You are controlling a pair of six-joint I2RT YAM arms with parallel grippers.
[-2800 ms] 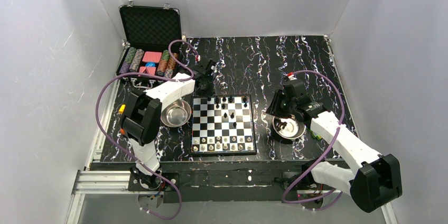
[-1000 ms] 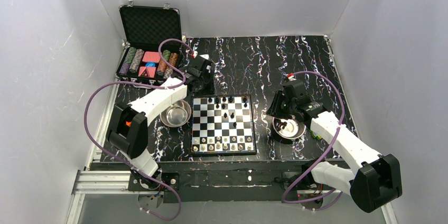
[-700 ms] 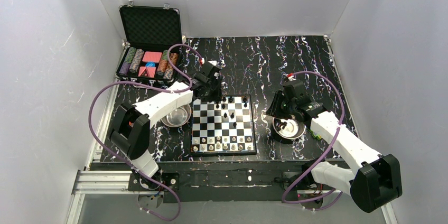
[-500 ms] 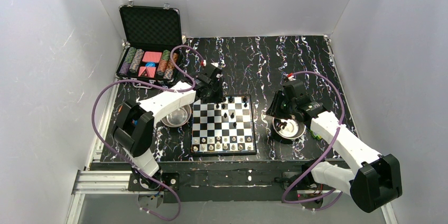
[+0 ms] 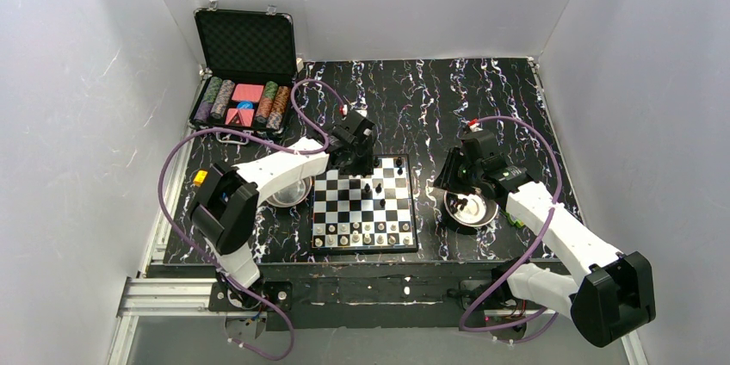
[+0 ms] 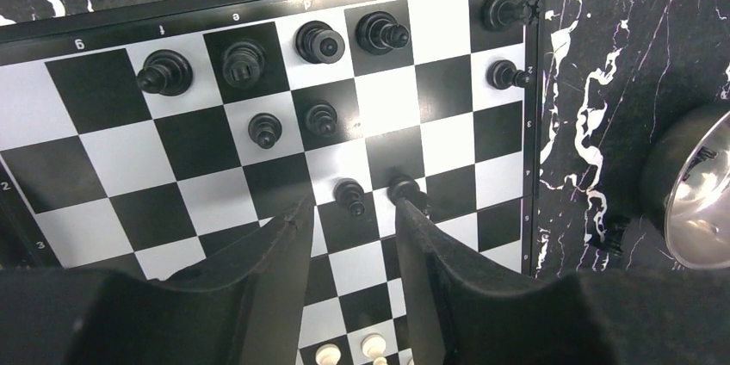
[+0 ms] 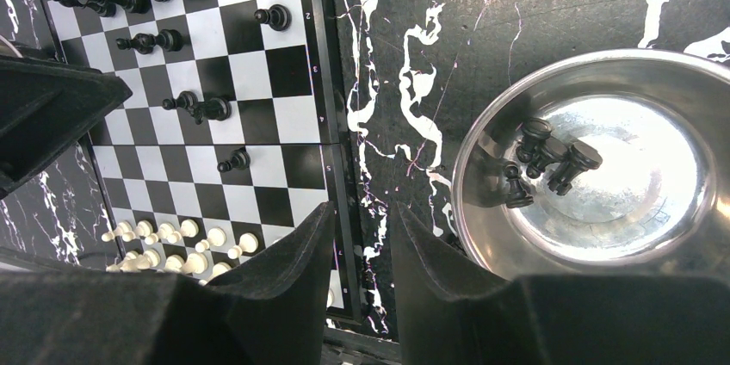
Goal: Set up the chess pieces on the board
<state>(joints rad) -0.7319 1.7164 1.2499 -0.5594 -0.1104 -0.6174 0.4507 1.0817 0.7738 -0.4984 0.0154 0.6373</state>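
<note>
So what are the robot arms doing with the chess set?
They're setting up a chess game. The left arm's fingers hang open over the black pieces on the far side of the board, holding nothing. The right arm's fingers are open too, between the board and a metal bowl that has a few black pieces in it. The white pieces are lined up along the near edge.

The board rim bears letters a–g and numerals 2, 3.
</note>
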